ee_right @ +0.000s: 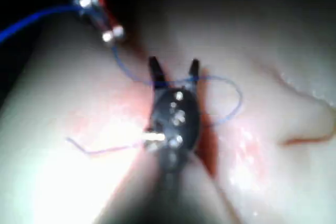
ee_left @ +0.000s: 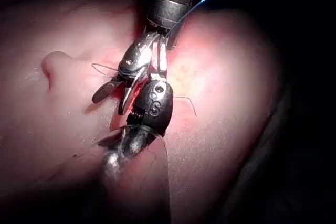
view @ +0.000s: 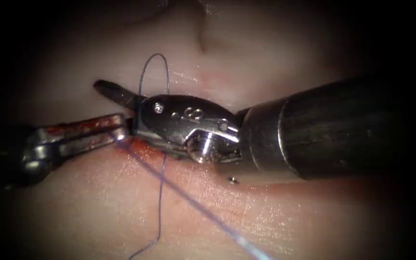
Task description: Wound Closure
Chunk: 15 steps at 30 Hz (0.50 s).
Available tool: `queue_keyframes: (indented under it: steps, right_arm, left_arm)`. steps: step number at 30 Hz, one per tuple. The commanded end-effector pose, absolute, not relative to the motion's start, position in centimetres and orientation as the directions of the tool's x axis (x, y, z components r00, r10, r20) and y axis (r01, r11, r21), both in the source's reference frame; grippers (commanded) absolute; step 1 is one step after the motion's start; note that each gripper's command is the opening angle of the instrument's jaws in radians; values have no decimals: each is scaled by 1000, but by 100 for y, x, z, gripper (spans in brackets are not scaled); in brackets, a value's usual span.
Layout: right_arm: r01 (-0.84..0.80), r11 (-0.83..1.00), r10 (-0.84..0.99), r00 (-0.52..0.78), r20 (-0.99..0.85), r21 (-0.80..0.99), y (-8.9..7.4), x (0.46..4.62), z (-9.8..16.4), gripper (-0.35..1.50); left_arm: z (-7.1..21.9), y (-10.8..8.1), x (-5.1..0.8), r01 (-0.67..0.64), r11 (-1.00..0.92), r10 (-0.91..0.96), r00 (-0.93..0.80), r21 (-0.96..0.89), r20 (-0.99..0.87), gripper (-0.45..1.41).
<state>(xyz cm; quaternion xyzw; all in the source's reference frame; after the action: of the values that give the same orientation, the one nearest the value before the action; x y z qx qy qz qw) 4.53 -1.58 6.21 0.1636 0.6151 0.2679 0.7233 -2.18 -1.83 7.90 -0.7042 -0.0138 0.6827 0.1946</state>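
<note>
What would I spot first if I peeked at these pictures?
The right tool, big and shiny across the middle, its two jaws spread open with blue thread looping over them. From the left, the left tool, smeared with red fluid, holds the thread taut above the pale tissue.

Glossy metal right tool point(view: 121, 96), moist glistening tissue point(view: 275, 212)

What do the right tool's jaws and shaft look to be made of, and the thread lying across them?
The right tool looks like polished metal: its silvery wrist housing carries bright glints and a rivet; its jaws stand open in the right wrist view. Its shaft looks dark, matt and faintly streaked, possibly a composite sleeve. The thread is thin, blue and smooth, likely a synthetic monofilament. The left tool, smeared with red fluid, holds it.
</note>
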Motion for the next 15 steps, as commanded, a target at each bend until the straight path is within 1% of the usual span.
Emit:
queue_keyframes:
  steps: [1, 7, 13, 15]
  right_arm:
    - [-184, 796, 596, 71, -800, 577, -158, 460, 622, 59]
    - [-159, 766, 630, -4, -776, 623, -145, 452, 610, 54]
    - [-74, 754, 650, -59, -757, 653, -147, 441, 604, 51]
    - [-41, 744, 661, -101, -744, 667, -147, 436, 599, 47]
  left_arm:
    - [798, -193, -222, -248, -922, 290, 69, -298, -955, -45]
    - [811, -208, -214, -266, -915, 295, 75, -304, -953, -45]
    - [835, -222, -204, -289, -905, 304, 77, -313, -949, -45]
    - [845, -220, -202, -297, -902, 304, 75, -312, -950, -45]
